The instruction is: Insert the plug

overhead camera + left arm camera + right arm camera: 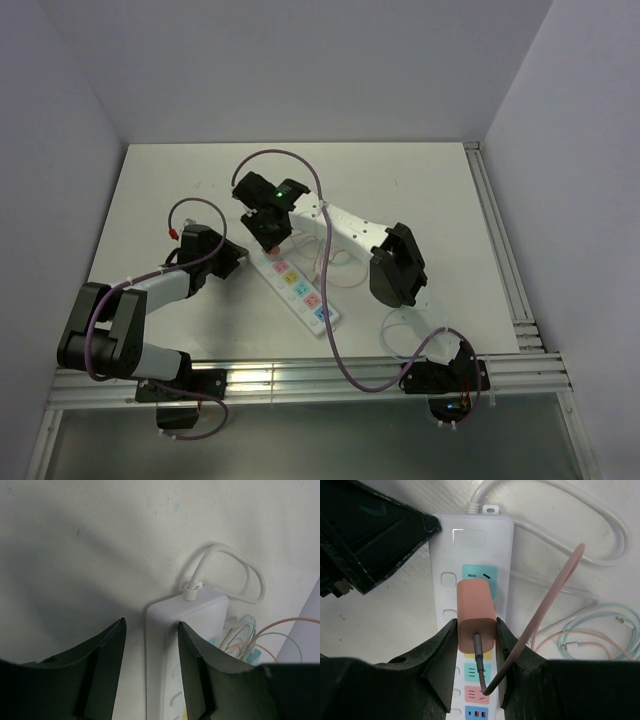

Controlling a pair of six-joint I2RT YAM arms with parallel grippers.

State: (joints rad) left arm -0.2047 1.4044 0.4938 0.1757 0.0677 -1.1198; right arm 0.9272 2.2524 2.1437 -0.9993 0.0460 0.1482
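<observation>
The right tool (476, 632) is clamped on the salmon-pink block-shaped plastic plug (476, 610), one finger on each flat side. The plug sits directly over the face of the long white plastic power strip (485, 535), at the sockets nearest the strip's cord end, partly covering the teal socket there. Its brownish cable (545, 615) leaves from the end facing the wrist, so its long axis stands across the strip's face with the prongs turned down toward it. The prongs are hidden, and whether they are seated cannot be told. The strip's own long axis runs away from the cord end across the white tabletop (420, 190). The likely remaining move is a straight push into the strip. The left tool (150, 637) is spread open, straddling the strip's long edge at the cord end, seemingly bracing it.
</observation>
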